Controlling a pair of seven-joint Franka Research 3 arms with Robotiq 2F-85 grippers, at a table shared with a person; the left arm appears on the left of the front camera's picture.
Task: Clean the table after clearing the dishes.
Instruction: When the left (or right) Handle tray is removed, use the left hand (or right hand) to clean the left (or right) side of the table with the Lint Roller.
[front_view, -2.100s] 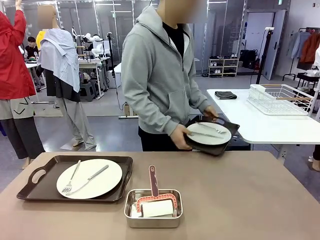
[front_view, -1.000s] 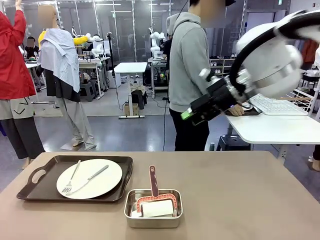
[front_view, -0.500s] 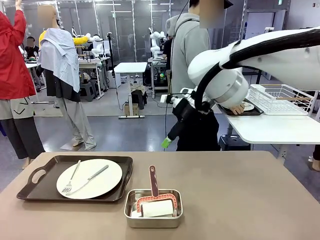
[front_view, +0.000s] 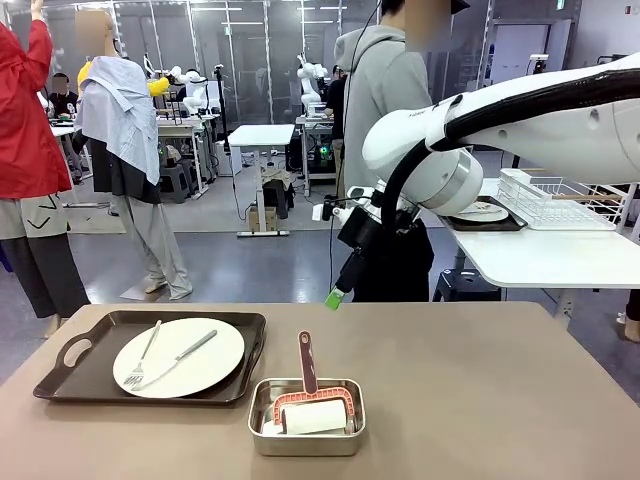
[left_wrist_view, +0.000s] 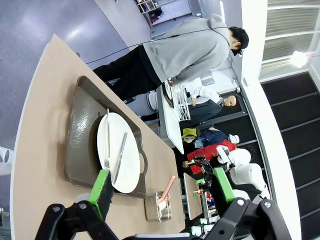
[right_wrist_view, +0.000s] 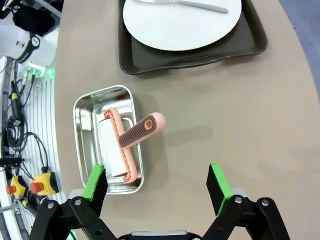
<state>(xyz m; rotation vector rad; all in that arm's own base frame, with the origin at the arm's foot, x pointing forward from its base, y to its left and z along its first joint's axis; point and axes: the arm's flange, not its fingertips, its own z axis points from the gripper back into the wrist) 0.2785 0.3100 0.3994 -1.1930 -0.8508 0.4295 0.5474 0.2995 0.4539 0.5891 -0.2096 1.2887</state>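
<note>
The right gripper (right_wrist_view: 156, 181) is held wide open and empty above the table (right_wrist_view: 225, 110), with the steel pan (right_wrist_view: 86, 135) and its pink roller (right_wrist_view: 137, 132) seen beyond its fingertips. The left gripper (left_wrist_view: 162, 186) is likewise spread wide with nothing gripped. 1 plate (front_view: 178, 357) is seen on its tray (front_view: 70, 372) on the table, and the other plate (front_view: 483, 211) is seen on the white side table (front_view: 540, 260) beside the person (front_view: 385, 100).

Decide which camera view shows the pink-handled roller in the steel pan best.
Right wrist view: it looks down on the whole roller in its pan. Front view shows it side-on; left wrist view shows it tiny and distant.
</note>
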